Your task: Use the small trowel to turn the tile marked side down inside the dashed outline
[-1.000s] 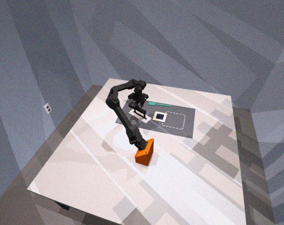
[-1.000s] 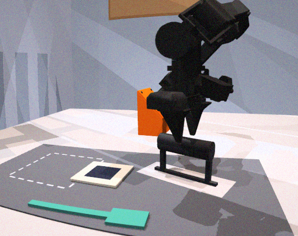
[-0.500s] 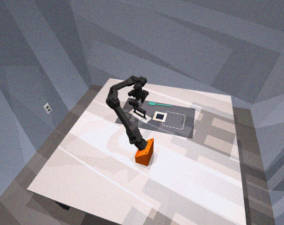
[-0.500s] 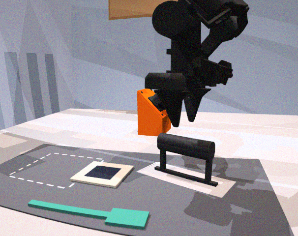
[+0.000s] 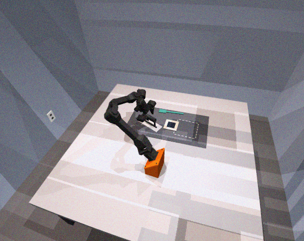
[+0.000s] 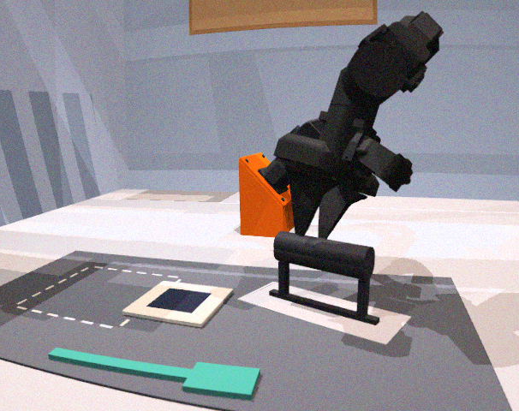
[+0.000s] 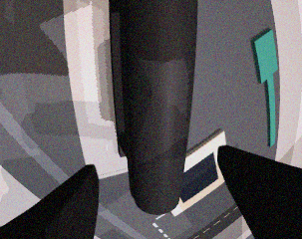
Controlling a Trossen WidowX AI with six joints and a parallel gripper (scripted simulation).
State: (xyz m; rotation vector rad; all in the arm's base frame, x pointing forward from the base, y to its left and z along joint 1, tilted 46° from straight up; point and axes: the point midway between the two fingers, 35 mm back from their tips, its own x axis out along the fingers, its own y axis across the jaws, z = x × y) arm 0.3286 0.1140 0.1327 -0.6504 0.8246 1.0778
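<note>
Top: the gripper (image 5: 145,114) (image 6: 312,235) (image 7: 157,165) is over the trowel (image 5: 157,127) (image 6: 324,254) (image 7: 157,100) on the mat (image 5: 202,121) (image 6: 295,362). The tile (image 5: 171,125) (image 6: 178,300) (image 7: 199,176) overlaps one edge of the dashed outline (image 5: 197,130) (image 6: 69,318), mostly outside it.

Exterior: the tile lies flat, dark square up. The trowel's black handle stands above its pale blade, below the parted jaws. A green paddle (image 5: 162,111) (image 6: 222,378) (image 7: 267,55) lies nearer the camera.

Wrist: the fingers are apart, clamped on nothing, one on either side of the handle in view.

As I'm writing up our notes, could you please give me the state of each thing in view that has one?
Trowel: blade down, handle up, not gripped.
Tile: flat, marked side up.
Teal paddle: lying flat.
Gripper: open, at the trowel's handle.
</note>
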